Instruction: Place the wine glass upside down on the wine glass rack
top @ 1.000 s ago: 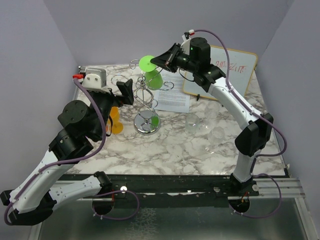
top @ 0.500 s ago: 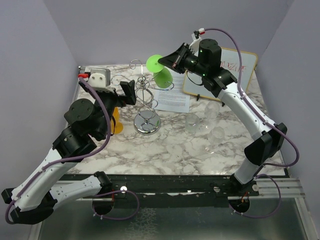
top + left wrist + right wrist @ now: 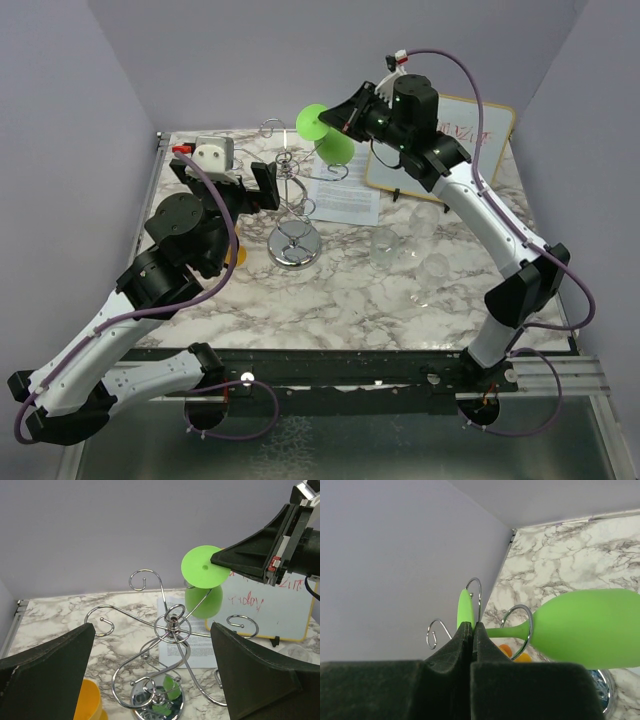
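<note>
**Wine glass** (image 3: 203, 601): Green and opaque. It is held in the air over the far right side of the rack, foot uppermost and bowl hanging below, tilted. In the right wrist view a wire loop is seen at the stem close to the bowl; whether the loop goes round the stem or only lies in front of it cannot be told. No marking is seen on the glass.

**Right gripper** (image 3: 471, 626): Closed tight on the rim of the glass's flat round foot, which is pinched edge-on between the fingers.

**Left gripper** (image 3: 152, 630): Spread fully wide and holding nothing. It is held near the rack's left side, with the rack's crown framed between its fingers.

**Wine glass rack** (image 3: 294, 247): Chrome wire, with a round disc base standing on the table, a central stem, and curled loop arms spread at the top. No glass is hung on it.

**Whiteboard** (image 3: 455, 145): Propped at the far right on a light frame. Red handwriting is carried on it, not legible.

**Printed sheet** (image 3: 345, 195): Laid flat beyond the rack. The print is too small to be read.

**Orange cup** (image 3: 87, 705): Placed left of the rack base, partly hidden.

**Clear glassware** (image 3: 385, 245): Several pieces are grouped right of the rack base.

**Table** (image 3: 350, 300): Marble-patterned top.
</note>
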`<action>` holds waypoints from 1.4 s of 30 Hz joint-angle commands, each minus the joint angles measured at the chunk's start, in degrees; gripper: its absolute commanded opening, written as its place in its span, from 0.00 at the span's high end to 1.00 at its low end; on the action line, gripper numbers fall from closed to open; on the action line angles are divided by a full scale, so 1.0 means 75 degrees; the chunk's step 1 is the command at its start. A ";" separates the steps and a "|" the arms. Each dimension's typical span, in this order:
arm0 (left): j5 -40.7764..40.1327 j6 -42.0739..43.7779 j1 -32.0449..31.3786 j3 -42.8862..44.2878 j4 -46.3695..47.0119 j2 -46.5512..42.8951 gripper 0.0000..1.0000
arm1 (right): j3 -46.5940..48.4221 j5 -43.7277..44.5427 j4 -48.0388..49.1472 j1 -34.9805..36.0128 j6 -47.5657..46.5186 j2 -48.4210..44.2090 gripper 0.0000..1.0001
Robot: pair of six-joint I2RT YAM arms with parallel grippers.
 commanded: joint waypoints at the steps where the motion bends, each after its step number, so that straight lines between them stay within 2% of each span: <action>1: -0.0092 -0.0085 0.0016 -0.0030 -0.0013 -0.0024 0.01 | 0.0693 0.0119 -0.0025 -0.0011 -0.0335 0.0421 0.99; 11: 0.0082 -0.0132 0.0016 -0.0110 -0.0011 -0.0034 0.01 | 0.1347 -0.0527 -0.0420 -0.0013 -0.0265 0.1020 0.98; 13: 0.0092 -0.0138 0.0016 -0.0122 -0.0009 -0.0043 0.01 | 0.1371 -0.0563 -0.0504 -0.0014 -0.0287 0.1057 0.95; 21: 0.0125 -0.0164 0.0016 -0.0190 0.0047 -0.0148 0.01 | 0.1811 -0.0158 -0.1298 -0.0011 -0.0608 0.1222 0.69; 33: 0.0339 -0.0275 0.0016 -0.0337 0.0060 -0.0367 0.01 | 0.1934 -0.0041 -0.1661 -0.0017 -0.0827 0.1111 0.60; 42: 0.0448 -0.0585 0.0016 -0.0418 -0.0170 -0.0527 0.01 | 0.1395 -0.0020 -0.1649 -0.0023 -0.1099 0.0202 0.48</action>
